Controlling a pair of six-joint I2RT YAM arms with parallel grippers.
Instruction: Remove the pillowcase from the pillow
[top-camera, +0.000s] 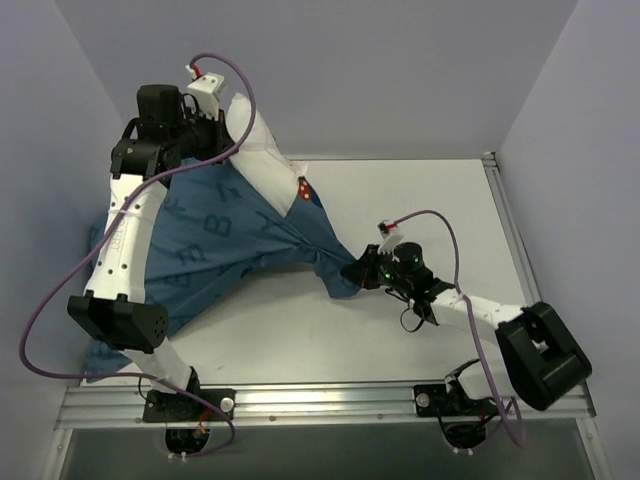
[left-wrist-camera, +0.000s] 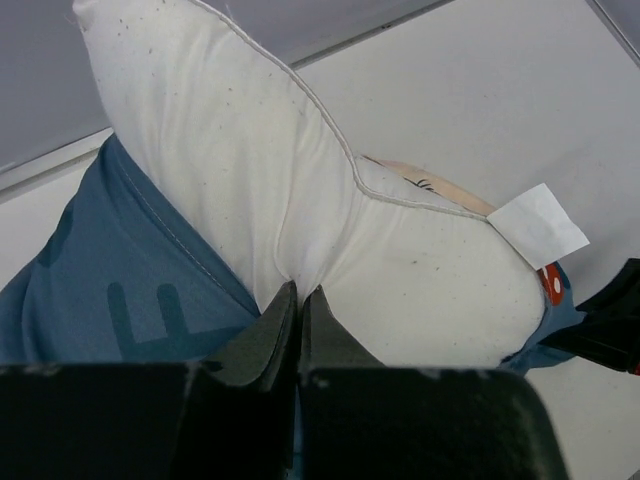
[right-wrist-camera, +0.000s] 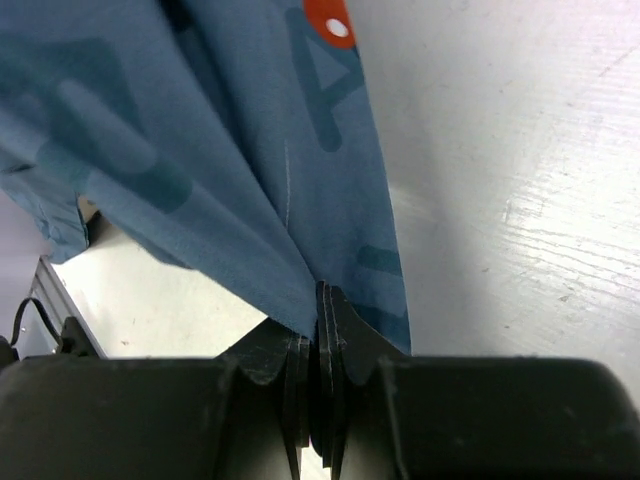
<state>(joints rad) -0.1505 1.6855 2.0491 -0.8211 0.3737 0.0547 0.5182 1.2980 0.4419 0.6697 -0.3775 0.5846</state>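
The white pillow (top-camera: 262, 158) sticks out of the dark blue lettered pillowcase (top-camera: 215, 235) at the back left of the table. My left gripper (top-camera: 222, 132) is shut on the bare end of the pillow (left-wrist-camera: 330, 230), held up off the table. My right gripper (top-camera: 362, 270) is shut on a pinched corner of the pillowcase (right-wrist-camera: 240, 170) low over the table's middle, and the cloth stretches taut between the two grippers. A red bow print (top-camera: 303, 187) shows where the pillowcase edge meets the pillow. A white tag (left-wrist-camera: 538, 226) hangs off the pillow.
The white table (top-camera: 430, 210) has purple-grey walls at the back and both sides. A metal rail (top-camera: 330, 402) runs along the near edge with both arm bases on it. The pillowcase (top-camera: 110, 355) hangs over the table's left front.
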